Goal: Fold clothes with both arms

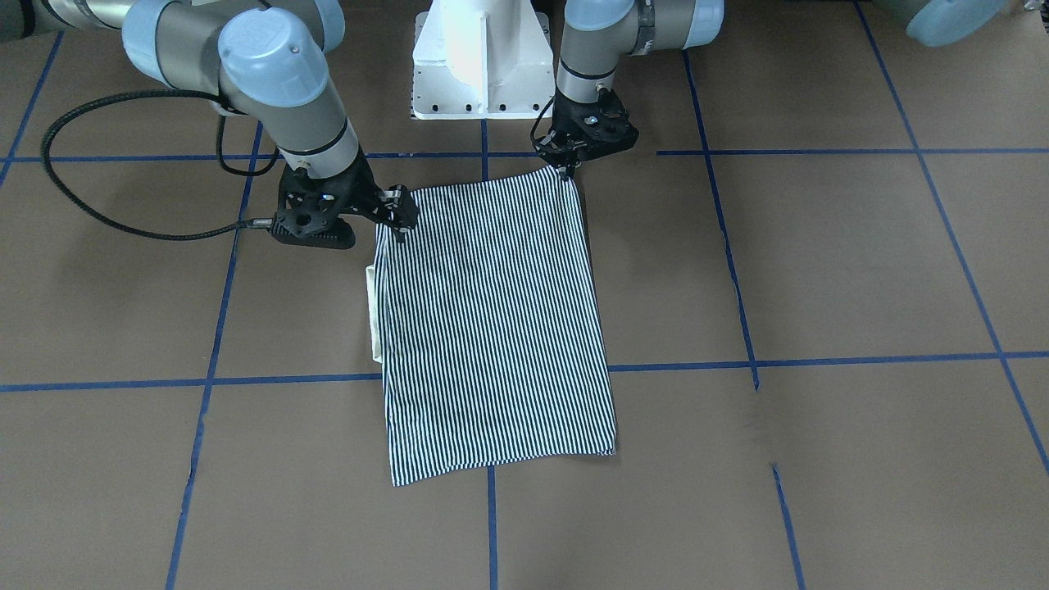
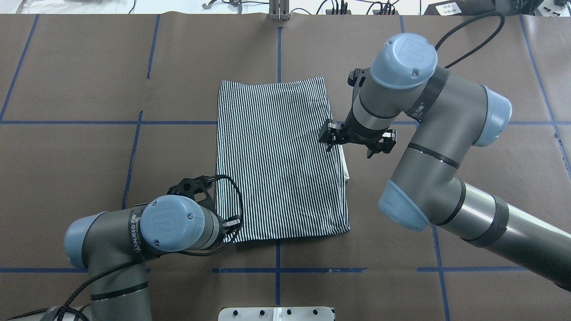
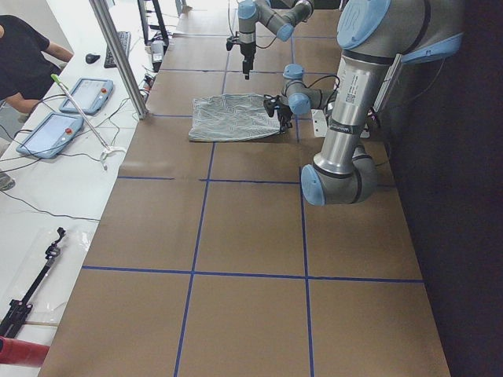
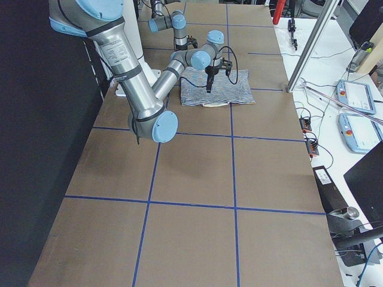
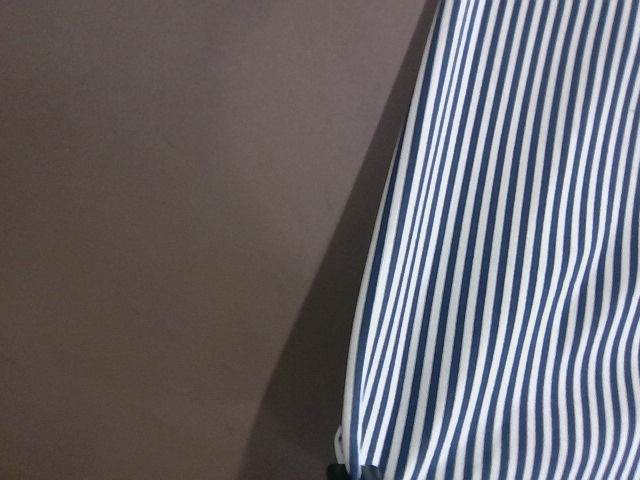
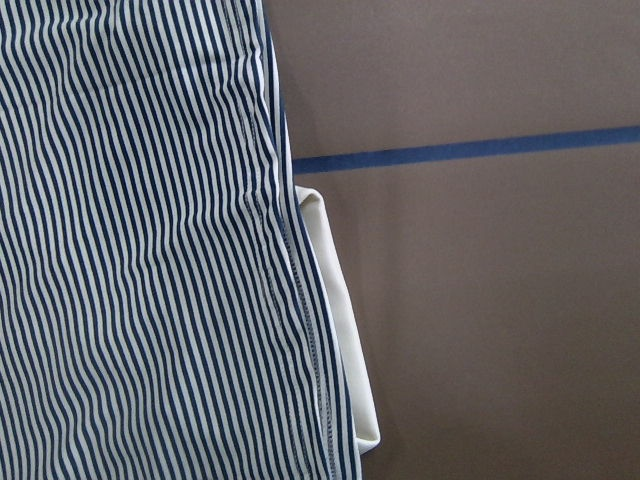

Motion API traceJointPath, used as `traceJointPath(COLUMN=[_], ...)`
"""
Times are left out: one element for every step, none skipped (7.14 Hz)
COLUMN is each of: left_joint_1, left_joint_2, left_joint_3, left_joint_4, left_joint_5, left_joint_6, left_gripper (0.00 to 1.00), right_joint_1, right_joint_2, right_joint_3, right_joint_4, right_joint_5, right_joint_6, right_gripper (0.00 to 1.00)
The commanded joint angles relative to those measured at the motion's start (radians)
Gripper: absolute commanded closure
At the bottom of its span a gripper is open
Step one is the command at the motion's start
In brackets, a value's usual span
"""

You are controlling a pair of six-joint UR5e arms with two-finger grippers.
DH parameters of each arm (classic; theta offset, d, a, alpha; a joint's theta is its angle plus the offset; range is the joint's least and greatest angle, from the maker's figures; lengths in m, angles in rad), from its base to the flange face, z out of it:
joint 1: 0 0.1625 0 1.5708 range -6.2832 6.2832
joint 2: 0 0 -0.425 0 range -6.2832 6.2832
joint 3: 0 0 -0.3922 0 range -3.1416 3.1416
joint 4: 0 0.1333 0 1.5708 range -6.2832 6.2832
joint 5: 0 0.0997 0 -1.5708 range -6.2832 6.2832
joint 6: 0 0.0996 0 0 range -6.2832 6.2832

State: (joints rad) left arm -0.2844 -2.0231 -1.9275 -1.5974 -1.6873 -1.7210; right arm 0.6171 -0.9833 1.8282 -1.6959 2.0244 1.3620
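Observation:
The striped polo shirt [image 1: 492,328] lies folded into a flat rectangle on the brown table, also in the overhead view [image 2: 276,160]. Its cream collar [image 1: 373,311] pokes out from one long side, and shows in the right wrist view [image 6: 340,330]. My left gripper [image 1: 567,170] is shut on the shirt's corner nearest the robot base; the left wrist view shows that striped edge [image 5: 520,250] raised a little, with a shadow under it. My right gripper [image 1: 400,223] stands open over the shirt's edge just beside the collar, also seen from overhead [image 2: 329,138].
The white pedestal base [image 1: 479,65] stands just behind the shirt. A black cable [image 1: 82,205] loops in the air beside my right arm. Blue tape lines [image 1: 492,524] grid the brown surface. An operator [image 3: 20,55] and tablets [image 3: 51,133] are beyond the far edge.

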Motion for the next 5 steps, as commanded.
traceJointPath(left_joint_1=[-0.012,-0.019,-0.036,-0.038,-0.038], left_joint_2=[0.000,-0.002,-0.003,-0.003,0.000], left_joint_3=[-0.002,-0.005,-0.005,-0.016,-0.040], left_joint_4=[-0.003,-0.003,-0.003,0.000,0.002], left_joint_5=[0.003,0.001,-0.003,-0.005,-0.006], left_joint_6=[0.043,0.044,0.044,0.044,0.044], left_gripper=[1.00,1.00,1.00,1.00,1.00], right_joint_1=[-0.149,-0.202,-0.232,-0.243,-0.250], right_joint_2=[0.006,0.005,0.008,0.008,0.006], right_joint_3=[0.003,-0.004,-0.018,-0.032,-0.052], right_joint_4=[0.063,0.067,0.067,0.067,0.068], right_joint_5=[-0.149,-0.194,-0.249,-0.254,-0.256], right_joint_6=[0.315,0.422,0.513,0.616,0.678], right_gripper=[0.00,0.00,0.00,0.00,0.00])
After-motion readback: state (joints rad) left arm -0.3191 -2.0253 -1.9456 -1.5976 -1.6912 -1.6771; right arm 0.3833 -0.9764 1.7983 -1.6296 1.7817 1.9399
